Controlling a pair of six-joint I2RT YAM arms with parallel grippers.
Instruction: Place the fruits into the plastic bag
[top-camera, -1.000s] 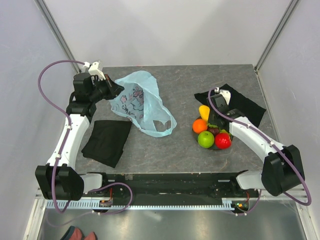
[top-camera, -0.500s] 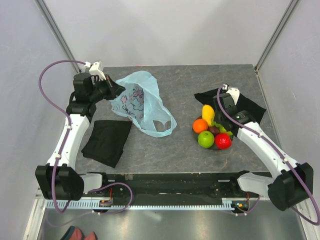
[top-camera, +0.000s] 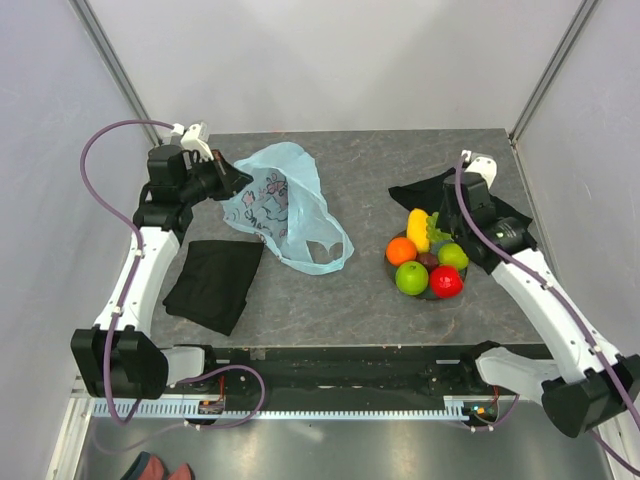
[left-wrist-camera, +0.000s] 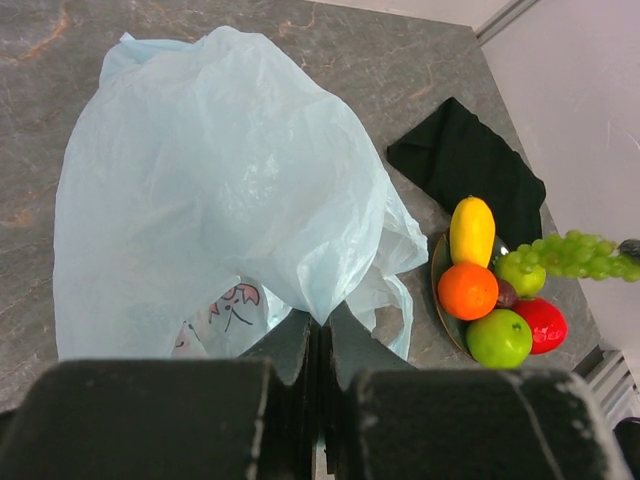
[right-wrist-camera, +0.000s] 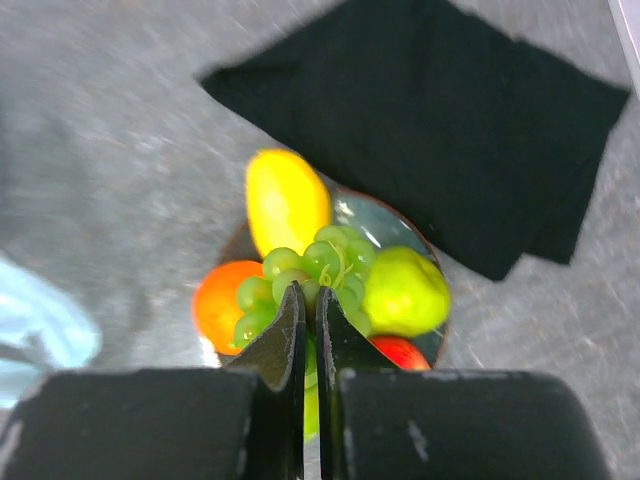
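The light-blue plastic bag (top-camera: 285, 205) lies at the back left of the table. My left gripper (top-camera: 232, 178) is shut on its near edge, as the left wrist view shows at the jaws (left-wrist-camera: 321, 320). My right gripper (top-camera: 440, 232) is shut on the green grape bunch (right-wrist-camera: 320, 268) and holds it well above the plate (right-wrist-camera: 372, 212). On the plate lie the yellow fruit (top-camera: 417, 228), orange (top-camera: 401, 250), green apple (top-camera: 411, 278), red apple (top-camera: 446, 282), a second green fruit (top-camera: 453, 256) and a dark purple one (top-camera: 428, 262). The grapes also show in the left wrist view (left-wrist-camera: 575, 255).
One black cloth (top-camera: 214, 283) lies at the front left beside my left arm. Another black cloth (top-camera: 418, 191) lies behind the plate, partly under my right arm. The bag's handle loops (top-camera: 318, 258) reach toward the table's middle.
My right gripper has drawn back and up from the plate with the grape bunch in it. The second green fruit now shows. My left gripper and the bag have not moved.
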